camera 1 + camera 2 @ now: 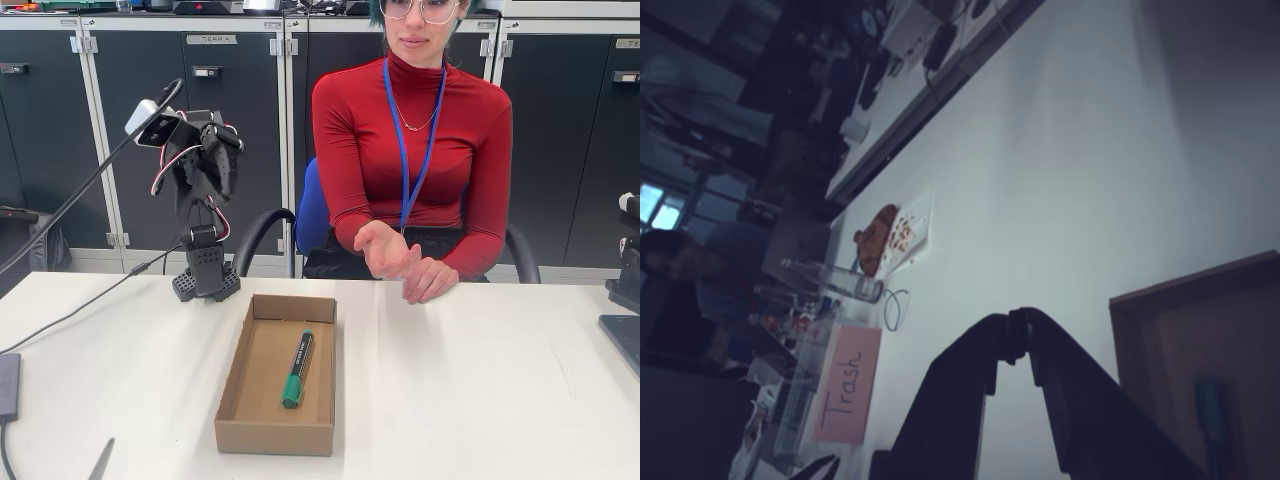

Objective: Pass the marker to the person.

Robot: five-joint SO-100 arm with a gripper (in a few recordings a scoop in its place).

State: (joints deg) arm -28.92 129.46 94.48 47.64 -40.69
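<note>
The marker (297, 369) lies flat in an open cardboard box (232, 398) on the white bench (480, 380), toward the box's right side in the fixed view, its green cap pointing at the near end and its black barrel running away toward the person (410, 150). In the wrist view the box (1160, 340) shows at the lower right with the marker (1215, 408) as a blurred greenish shape inside it. The arm (203, 170) stands folded up on its base at the far edge of the bench, left of the box and well apart from it. The tool (1022, 330) is raised clear of everything; in the wrist view its two dark fingers (960, 390) meet at the tips, so it is closed with nothing between them. The person sits behind the bench in a red top with a blue lanyard (405, 150), one hand (385, 250) held out palm up above the far edge, the other hand (430, 280) resting just beside it. A pink sheet lettered "Trash" (845, 385) lies further off in the wrist view.
</note>
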